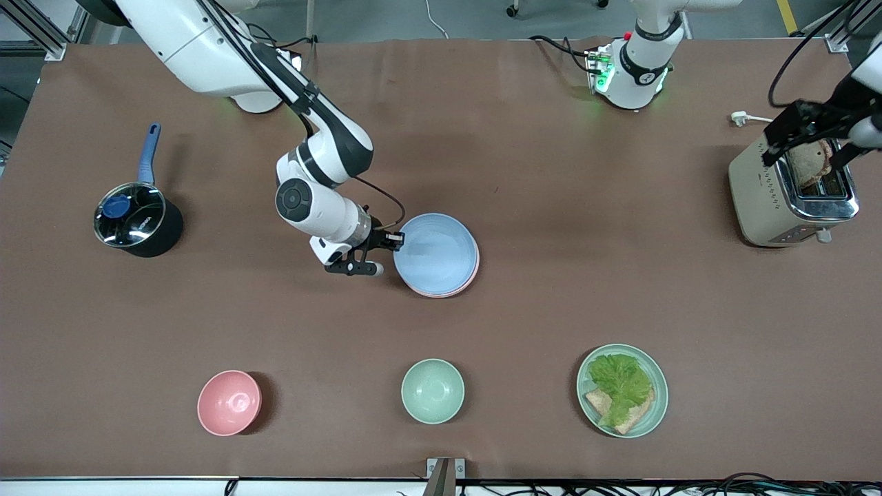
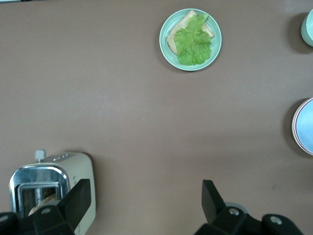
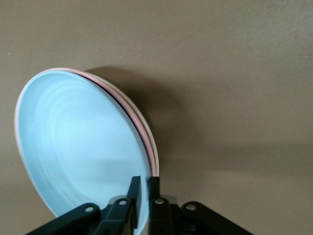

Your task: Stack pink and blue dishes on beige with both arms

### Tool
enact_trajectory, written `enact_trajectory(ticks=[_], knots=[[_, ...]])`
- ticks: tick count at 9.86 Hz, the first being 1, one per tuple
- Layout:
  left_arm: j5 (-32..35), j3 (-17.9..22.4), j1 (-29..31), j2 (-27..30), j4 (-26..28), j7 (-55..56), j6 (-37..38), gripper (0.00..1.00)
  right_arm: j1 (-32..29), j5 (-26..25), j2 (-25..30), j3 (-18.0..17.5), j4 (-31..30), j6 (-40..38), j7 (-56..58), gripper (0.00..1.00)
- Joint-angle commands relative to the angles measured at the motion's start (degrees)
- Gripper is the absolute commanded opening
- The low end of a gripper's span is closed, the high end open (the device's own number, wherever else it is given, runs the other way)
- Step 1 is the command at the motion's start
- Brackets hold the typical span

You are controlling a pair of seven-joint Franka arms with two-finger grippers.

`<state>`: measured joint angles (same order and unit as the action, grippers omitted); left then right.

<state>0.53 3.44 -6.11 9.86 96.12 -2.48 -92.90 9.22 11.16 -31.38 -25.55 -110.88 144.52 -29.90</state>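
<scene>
The light blue plate (image 1: pixel 437 251) lies on top of a stack at the table's middle. In the right wrist view the blue plate (image 3: pixel 83 147) has the pink plate's rim (image 3: pixel 142 131) under it and the beige plate's rim (image 3: pixel 153 144) lowest. A thin dark gap shows between blue and pink at the gripper's side. My right gripper (image 1: pixel 394 242) (image 3: pixel 145 188) is shut on the blue plate's rim at the right arm's end of the stack. Up over the toaster, my left gripper (image 1: pixel 806 138) (image 2: pixel 145 196) is open and holds nothing.
A toaster (image 1: pixel 792 200) with bread in its slot stands at the left arm's end. A lidded saucepan (image 1: pixel 134 220) sits at the right arm's end. Near the front camera are a pink bowl (image 1: pixel 229 403), a mint bowl (image 1: pixel 433 390) and a mint plate (image 1: pixel 658 396) holding lettuce and bread.
</scene>
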Motion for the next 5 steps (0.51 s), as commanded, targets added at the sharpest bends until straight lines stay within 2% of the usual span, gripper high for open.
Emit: enact_trajectory(ticks=[1, 2, 4, 5], knots=[[0.2, 0.1, 0.7, -8.9, -12.3, -0.6, 9.6, 1.00, -2.4, -2.2, 1.1, -0.5, -0.3, -1.6, -1.3, 0.83], [0.2, 0.0, 0.8, -8.7, -12.5, -0.5, 9.8, 1.00, -2.7, -2.6, 4.4, -0.4, -0.3, -3.0, -1.3, 1.00], [-0.7, -0.4, 2.3, -8.1, -11.8, -0.7, 10.0, 1.00, -8.6, -7.1, 14.0, -0.3, 0.5, -15.2, -1.2, 1.00], [-1.0, -0.4, 2.7, -7.8, -11.5, -0.7, 9.9, 1.00, -10.6, -10.7, 19.2, 2.0, 1.6, -21.8, -1.1, 1.00]])
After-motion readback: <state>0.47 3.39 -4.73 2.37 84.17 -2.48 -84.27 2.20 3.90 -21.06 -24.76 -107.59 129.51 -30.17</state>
